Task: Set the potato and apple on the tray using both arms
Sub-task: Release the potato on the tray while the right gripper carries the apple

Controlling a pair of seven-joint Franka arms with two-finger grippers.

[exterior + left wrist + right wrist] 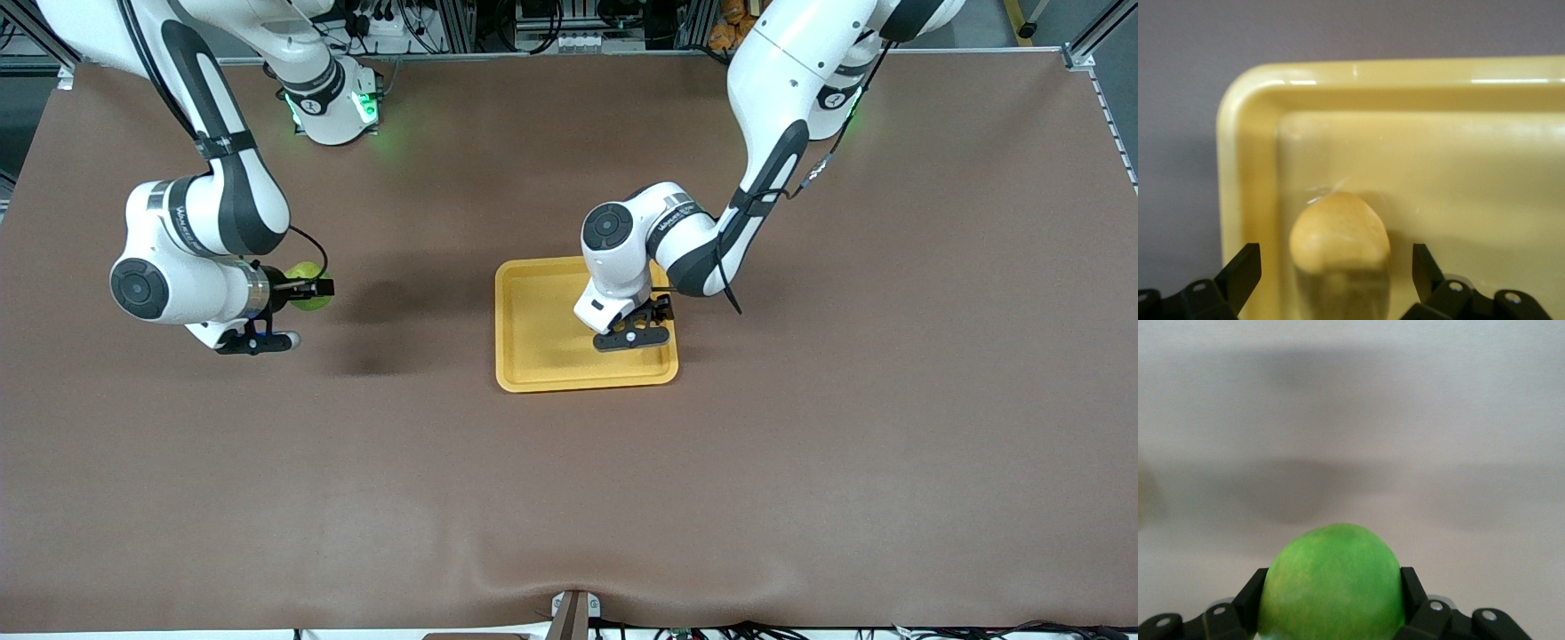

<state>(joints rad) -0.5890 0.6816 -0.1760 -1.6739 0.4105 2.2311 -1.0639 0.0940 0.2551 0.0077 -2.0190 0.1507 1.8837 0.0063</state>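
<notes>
two claws were busy: the left claw (1337,267) stood released around the potato (1339,237) on the tray (533,373), while the right claw (1335,600), gripping the apple (1333,580) above the surface well toward nine o'clock of the tray, needed a steady carry to the tray's bare part.

right pincer (1331,603) | clamped on apple (1331,577) | held above bare table (1351,420)

Bright even overhead light, soft arm shadows on the table (800,462), wrist views blurry close-up
</notes>
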